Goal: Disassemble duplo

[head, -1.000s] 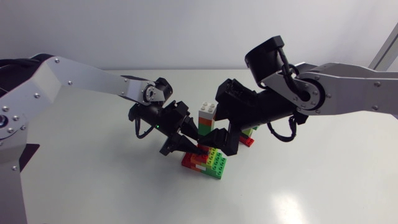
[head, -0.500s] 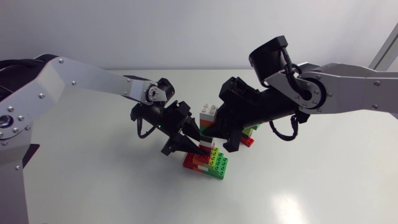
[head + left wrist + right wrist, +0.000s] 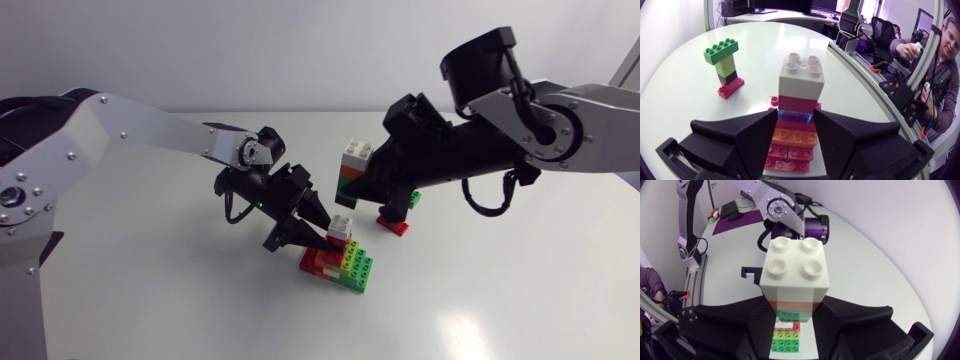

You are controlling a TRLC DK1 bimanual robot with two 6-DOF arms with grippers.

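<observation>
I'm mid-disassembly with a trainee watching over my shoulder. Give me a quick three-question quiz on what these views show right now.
1. True or false: the right gripper holds its white-topped piece clear of the table.
2. What is the left gripper shut on? A) the stack on the table B) the white-topped piece C) nothing
3. Fill in: the green-topped tower stands on a ___ base brick.
Key: 1 true; 2 A; 3 red.
</observation>
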